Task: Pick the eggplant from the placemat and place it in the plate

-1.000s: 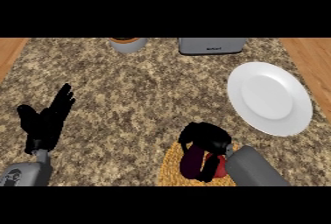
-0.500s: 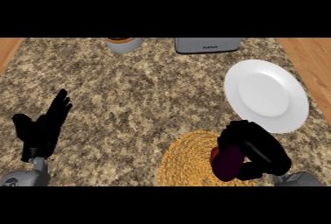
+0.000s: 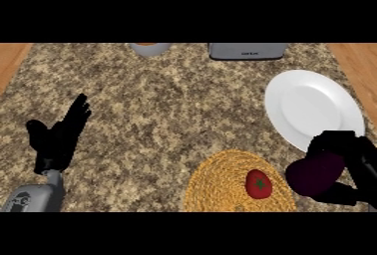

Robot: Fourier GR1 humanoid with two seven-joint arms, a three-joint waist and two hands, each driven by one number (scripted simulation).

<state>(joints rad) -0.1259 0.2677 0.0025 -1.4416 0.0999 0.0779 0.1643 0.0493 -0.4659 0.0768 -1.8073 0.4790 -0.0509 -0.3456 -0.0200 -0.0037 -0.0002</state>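
The left hand [image 3: 57, 142] is plain black all over, with long slim fingers and a shorter, thicker thumb. A narrow grey wrist [image 3: 53, 175] joins it to the left forearm [image 3: 35, 198]. The forearm is a rounded light grey casing that widens toward the lower edge, and it has a small dark marking [image 3: 22, 199] on top, too small to read. The right hand [image 3: 352, 149] is the same plain black, with thick, blocky fingers.

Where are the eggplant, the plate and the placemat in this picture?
eggplant [image 3: 313, 174], head view, on the middle of its dark purple body.
plate [image 3: 309, 107], head view, on its bare white middle.
placemat [image 3: 217, 187], head view, on its bare woven left part.
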